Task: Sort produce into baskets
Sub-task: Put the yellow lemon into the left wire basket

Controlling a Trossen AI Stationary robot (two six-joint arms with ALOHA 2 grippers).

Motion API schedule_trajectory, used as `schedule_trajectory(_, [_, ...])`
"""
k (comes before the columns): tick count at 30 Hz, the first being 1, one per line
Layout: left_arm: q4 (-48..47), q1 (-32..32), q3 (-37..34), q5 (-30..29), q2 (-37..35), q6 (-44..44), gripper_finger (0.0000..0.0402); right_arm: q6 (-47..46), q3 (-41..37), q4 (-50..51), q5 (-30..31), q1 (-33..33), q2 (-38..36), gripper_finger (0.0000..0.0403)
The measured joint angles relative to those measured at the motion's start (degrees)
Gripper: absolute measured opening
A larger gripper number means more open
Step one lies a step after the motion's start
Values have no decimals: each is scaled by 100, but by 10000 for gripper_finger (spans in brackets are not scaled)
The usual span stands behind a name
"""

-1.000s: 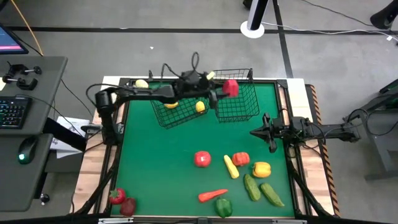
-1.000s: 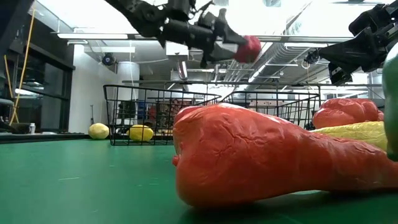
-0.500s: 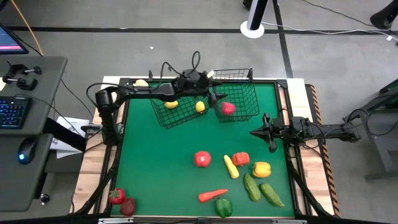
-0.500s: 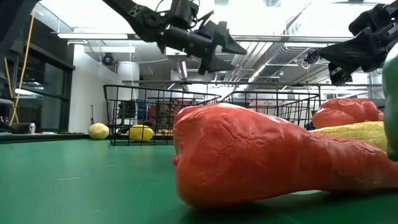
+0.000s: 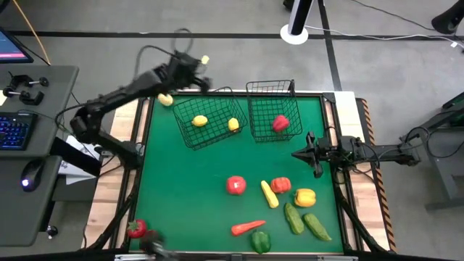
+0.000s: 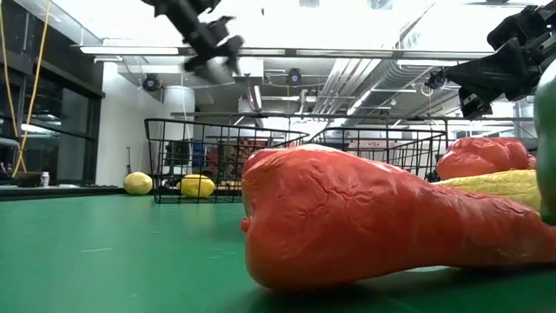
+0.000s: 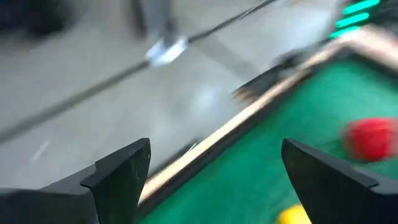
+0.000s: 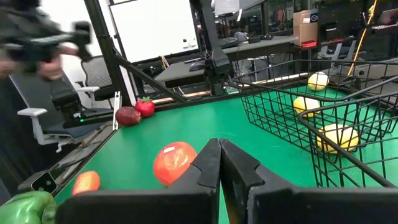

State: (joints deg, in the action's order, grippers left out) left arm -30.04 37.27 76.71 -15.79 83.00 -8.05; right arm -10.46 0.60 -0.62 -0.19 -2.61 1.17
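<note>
The left claw [image 5: 194, 72] is being held high beyond the far-left corner of the green surface [image 5: 188, 188], clear of both baskets, probably so that the next piece can be approached without brushing the wire. Its fingers [image 7: 121, 177] are being shown spread wide in its own wrist view, with nothing between them. The right claw [image 5: 299, 154] is being kept waiting at the right edge of the surface, its fingers pressed together and empty.

Two black wire-mesh baskets are being used, standing side by side at the far edge. In the left basket [image 5: 190, 138] two smooth, rounded yellow lemons [image 5: 200, 121] are lying; in the right basket [image 5: 270, 138] a glossy red piece [image 5: 280, 123] is resting on the mesh floor, so colours seem to be the sorting rule.

Most produce is being left loose on the nearer half: a round red tomato [image 5: 235, 185], a wrinkled red pepper [image 5: 280, 185], a yellow pepper [image 5: 304, 196], two bumpy green cucumbers [image 5: 304, 222], a tapered orange carrot [image 5: 248, 228] and a green pepper [image 5: 260, 241]. Another lemon [image 5: 166, 99] is lying outside the baskets by the far-left corner. The task is judged barely begun.
</note>
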Motion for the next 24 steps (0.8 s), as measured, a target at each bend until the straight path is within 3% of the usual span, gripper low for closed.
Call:
schedule_trajectory(4, [-1610,1213,-6,-89,96,-688,349,-1,-1,0,0,-1,0,0])
schedule_trajectory(9, [-2382,2260,-17,876,702,-1576,349,0,0,0,0,0,0,0])
schedule_trajectory(17, [-2299,2496,-15,925,1412,-3099,349,0,0,1,0,-2,0,0])
schedule_trajectory(24, [-2098,2298,-429,331,1508,-4851,349,0,0,2,0,0,0,0])
